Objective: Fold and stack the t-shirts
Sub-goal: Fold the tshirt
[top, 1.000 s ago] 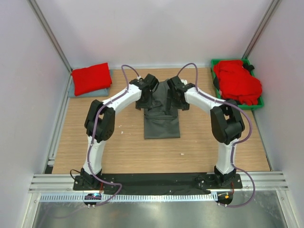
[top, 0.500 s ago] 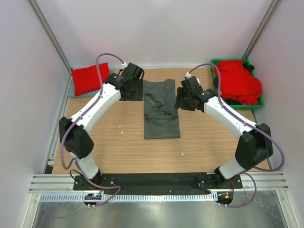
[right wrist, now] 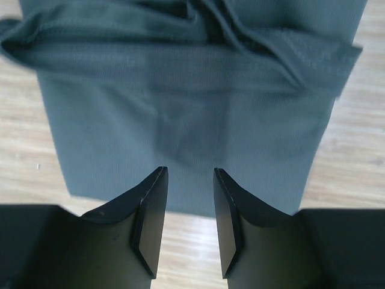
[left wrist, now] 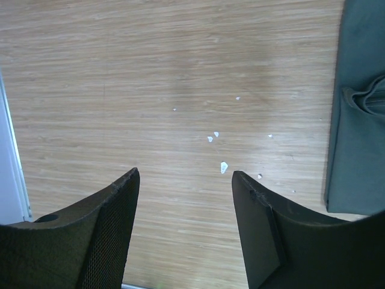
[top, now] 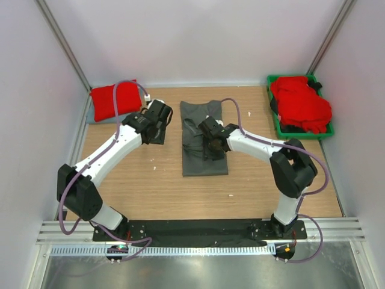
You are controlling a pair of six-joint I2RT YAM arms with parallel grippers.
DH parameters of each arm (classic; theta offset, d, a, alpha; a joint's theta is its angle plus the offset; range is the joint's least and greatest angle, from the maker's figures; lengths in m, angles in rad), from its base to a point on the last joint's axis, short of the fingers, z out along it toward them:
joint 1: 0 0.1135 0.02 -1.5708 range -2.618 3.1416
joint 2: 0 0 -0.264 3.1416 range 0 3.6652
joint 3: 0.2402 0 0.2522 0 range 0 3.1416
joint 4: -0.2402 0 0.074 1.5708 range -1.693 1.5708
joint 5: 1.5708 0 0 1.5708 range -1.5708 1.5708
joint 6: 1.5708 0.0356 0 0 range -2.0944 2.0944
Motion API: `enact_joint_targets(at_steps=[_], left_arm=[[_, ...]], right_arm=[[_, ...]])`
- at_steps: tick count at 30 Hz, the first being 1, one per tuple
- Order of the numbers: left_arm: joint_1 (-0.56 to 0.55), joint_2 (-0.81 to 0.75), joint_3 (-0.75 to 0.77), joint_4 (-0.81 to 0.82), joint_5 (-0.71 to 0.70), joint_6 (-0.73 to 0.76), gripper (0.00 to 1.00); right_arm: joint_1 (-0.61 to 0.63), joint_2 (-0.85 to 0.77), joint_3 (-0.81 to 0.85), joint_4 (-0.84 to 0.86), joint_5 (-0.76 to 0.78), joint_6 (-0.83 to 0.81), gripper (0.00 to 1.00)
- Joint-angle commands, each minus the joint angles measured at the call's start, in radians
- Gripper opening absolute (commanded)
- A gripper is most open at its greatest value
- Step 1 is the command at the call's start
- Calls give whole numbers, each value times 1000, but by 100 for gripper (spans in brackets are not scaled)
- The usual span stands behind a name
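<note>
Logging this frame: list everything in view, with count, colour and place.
dark grey t-shirt: one, charcoal, folded into a long strip at the table's centre
red folded t-shirt: one, bright red, far left corner
pale blue-grey t-shirt: one, edge showing beneath the red folded t-shirt
red t-shirt heap: count unclear, bright red, piled in the bin
green bin: one, far right corner
white specks: several, on bare wood left of the dark grey t-shirt
table: one, light wood
left gripper: black, open, over bare wood, holding nothing
right gripper: black, jaws narrowly apart above the dark grey t-shirt, nothing between them
</note>
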Motion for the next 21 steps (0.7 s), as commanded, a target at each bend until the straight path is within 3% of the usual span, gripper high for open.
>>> enact_joint_targets(at_steps=[1, 14, 21], left_arm=[[-1, -47, -11, 48, -64, 35, 64], [-1, -86, -39, 54, -72, 30, 64], [-1, -78, -40, 52, -73, 29, 64]], right_arm=[[-2, 62, 105, -23, 69, 12, 42], [-5, 300, 413, -184, 202, -42, 41], [-51, 412, 734, -307, 292, -101, 41]])
